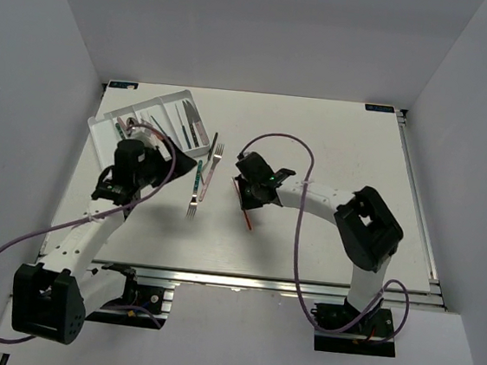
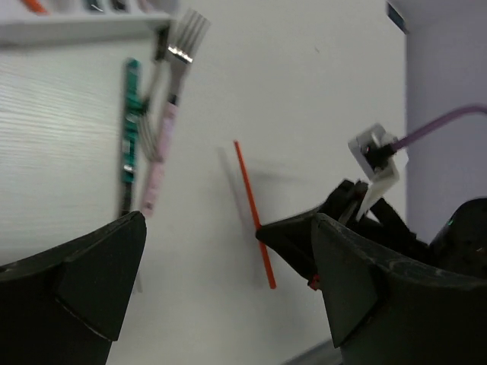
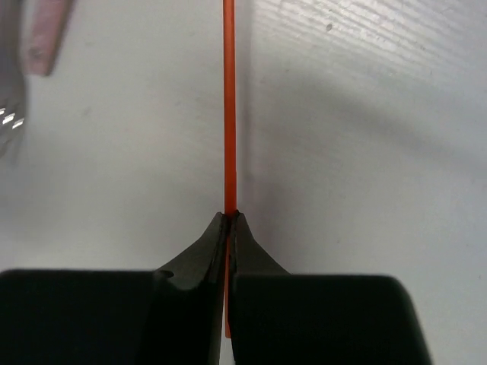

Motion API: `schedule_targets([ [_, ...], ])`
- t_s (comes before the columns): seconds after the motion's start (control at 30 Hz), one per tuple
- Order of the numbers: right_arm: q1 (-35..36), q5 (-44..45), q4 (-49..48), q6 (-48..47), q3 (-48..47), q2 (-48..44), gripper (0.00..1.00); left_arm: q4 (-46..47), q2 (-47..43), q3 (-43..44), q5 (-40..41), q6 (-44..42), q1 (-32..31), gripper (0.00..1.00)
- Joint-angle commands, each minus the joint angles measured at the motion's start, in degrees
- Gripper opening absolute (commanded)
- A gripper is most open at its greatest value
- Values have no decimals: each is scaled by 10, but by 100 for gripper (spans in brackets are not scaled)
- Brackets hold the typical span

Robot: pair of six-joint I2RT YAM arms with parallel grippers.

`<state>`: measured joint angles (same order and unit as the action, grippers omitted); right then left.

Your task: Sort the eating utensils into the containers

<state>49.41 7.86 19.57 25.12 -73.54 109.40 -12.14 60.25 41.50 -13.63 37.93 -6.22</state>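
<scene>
Orange chopstick [image 3: 229,114], pinched in the clenched right gripper [image 3: 228,220] at mid-table, well apart from the white cutlery tray [image 1: 138,104], likely needs carrying to a compartment; left gripper [image 2: 228,228] gapes empty.

Loose forks [image 1: 208,175] clutter the gap between the left end effector [image 2: 228,224] and the right end effector [image 3: 230,217], whose pinched orange chopstick [image 3: 229,114] juts into it. The cutlery tray [image 1: 100,137] blocks the far left; the tabletop [image 1: 351,150] rightward lies open.
</scene>
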Motion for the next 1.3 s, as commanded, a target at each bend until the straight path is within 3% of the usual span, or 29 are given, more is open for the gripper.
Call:
schedule_targets([
  [0.0,-3,-57,-64,27,20,-101,0,166,-20,-43,-63,88,-69,98],
  [0.07,-3,-121,-97,40,47,-138,0,235,-15,-73,-78,112,-88,98],
  [0.23,-3,-245,-213,74,102,-185,0,272,1,-77,-83,137,-109,97],
  [0.3,-2,-268,-235,84,107,-195,0,275,4,-73,-87,143,-110,91],
  [0.47,-1,-290,-276,99,111,-200,0,249,22,-58,-81,136,-111,67],
  [0.6,-1,-313,-284,105,98,-191,0,268,36,-58,-95,143,-112,33],
  [0.67,-1,-312,-290,106,97,-192,0,268,47,-53,-102,144,-112,1],
  [0.77,-2,-301,-290,104,100,-198,0,232,53,-31,-87,118,-113,0],
  [0.8,-4,-276,-279,104,100,-201,12,211,56,-8,-74,106,-112,0],
  [0.83,-7,-257,-271,104,108,-205,56,149,57,8,-52,93,-111,0],
  [0.87,-10,-242,-260,106,117,-219,83,102,60,30,13,54,-107,0],
  [0.9,-22,-220,-257,105,126,-227,89,58,77,56,45,34,-100,0],
  [0.93,-29,-213,-256,106,148,-234,89,-15,91,108,72,17,-90,0],
  [1.1,-76,-210,-246,92,201,-285,89,-134,232,271,146,-67,35,0],
  [1.2,-87,-202,-234,76,217,-302,89,-231,366,421,192,-98,70,0],
  [1.27,-90,-199,-224,69,225,-312,89,-247,459,523,199,-102,99,0],
])
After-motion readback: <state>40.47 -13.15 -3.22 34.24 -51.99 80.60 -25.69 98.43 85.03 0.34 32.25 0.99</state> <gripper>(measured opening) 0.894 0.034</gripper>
